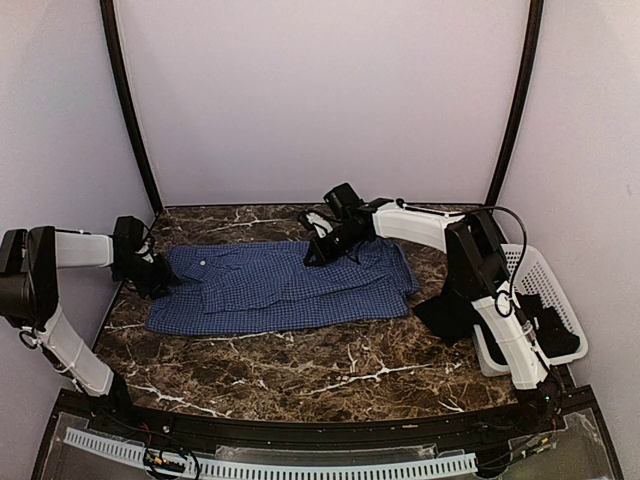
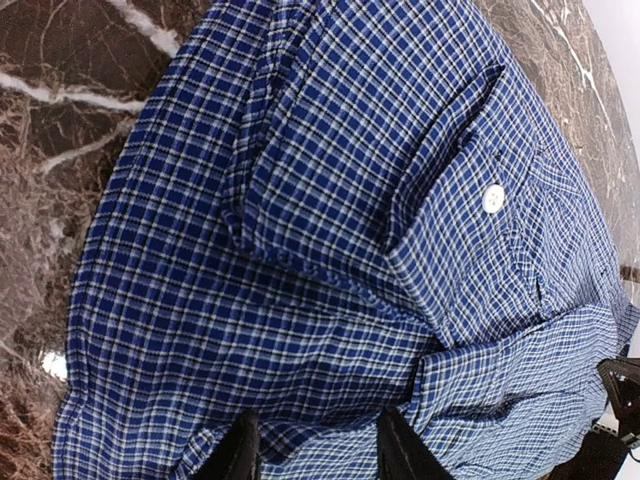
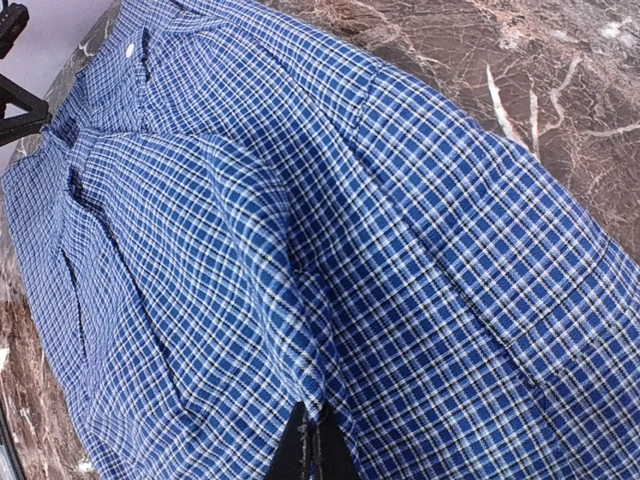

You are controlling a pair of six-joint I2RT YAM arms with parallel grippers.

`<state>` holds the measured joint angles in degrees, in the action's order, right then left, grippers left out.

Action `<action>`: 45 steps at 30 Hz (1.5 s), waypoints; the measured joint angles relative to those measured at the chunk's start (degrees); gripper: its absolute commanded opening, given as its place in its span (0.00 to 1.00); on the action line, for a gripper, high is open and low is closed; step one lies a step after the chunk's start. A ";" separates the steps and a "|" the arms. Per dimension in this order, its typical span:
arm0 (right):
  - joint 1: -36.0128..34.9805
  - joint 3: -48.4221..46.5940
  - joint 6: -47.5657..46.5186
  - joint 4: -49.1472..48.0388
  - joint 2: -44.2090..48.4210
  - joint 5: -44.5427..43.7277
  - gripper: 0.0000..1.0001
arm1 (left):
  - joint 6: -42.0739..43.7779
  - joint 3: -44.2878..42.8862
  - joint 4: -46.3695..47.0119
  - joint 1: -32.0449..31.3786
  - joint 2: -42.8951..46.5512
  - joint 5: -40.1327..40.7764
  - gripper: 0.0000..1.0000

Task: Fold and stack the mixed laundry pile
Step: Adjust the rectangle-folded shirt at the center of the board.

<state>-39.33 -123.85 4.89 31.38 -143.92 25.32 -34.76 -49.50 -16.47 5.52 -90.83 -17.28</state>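
The marble worktop (image 1: 300,370) carries the checked shirt (image 1: 285,285), spread flat between both arms. At right, the white basket (image 1: 545,265) holds the black garment (image 1: 560,335). The right jaws are clenched on a shirt fold. The left jaws straddle its edge, grip unclear.

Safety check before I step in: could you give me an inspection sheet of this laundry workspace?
Surface: dark veined marble table.
Job's things: checked shirt spread flat mid-table; black garment in the white basket.
Clutter: that basket, at the right edge.
Grippers: left gripper open over the shirt's left end; right gripper shut on a shirt fold.
Cables: black cable looping over the right arm.
Surroundings: pale walls, black poles.
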 measured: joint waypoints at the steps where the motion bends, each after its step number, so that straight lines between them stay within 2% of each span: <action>1: 0.00 0.00 0.02 -0.02 0.02 0.13 0.00 | 0.20 0.02 -0.15 0.00 0.22 0.39 0.34; 9: -0.02 0.24 0.15 -0.13 0.20 0.33 0.00 | 5.46 -0.28 -3.30 -1.40 6.51 5.35 0.40; 12: -0.02 0.46 0.31 -0.33 0.24 0.37 0.00 | 10.29 -4.94 -8.81 -5.05 7.30 9.40 0.38; 18: -0.04 2.75 1.01 -2.12 1.29 0.63 0.00 | 22.73 -20.13 -20.85 -8.90 1.53 13.29 0.37; 24: -0.04 3.45 1.42 -2.93 2.40 0.83 0.00 | 32.85 -20.92 -28.89 -8.68 -2.71 13.62 0.33; 27: -0.07 3.48 1.42 -3.08 2.84 0.87 0.00 | 35.67 -20.74 -29.40 -8.70 -4.13 13.77 0.29; 34: -0.07 3.48 1.36 -3.06 2.97 0.83 0.00 | 41.05 -18.25 -28.30 -8.79 -4.66 13.73 0.28; 45: -0.07 3.48 1.38 -3.04 2.99 0.83 0.00 | 44.28 -18.27 -26.97 -10.27 -10.05 15.74 0.34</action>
<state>-39.40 -120.38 6.26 28.34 -140.92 26.15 9.52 -67.77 -43.44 -4.75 -100.88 -1.54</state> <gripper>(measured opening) 0.004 0.339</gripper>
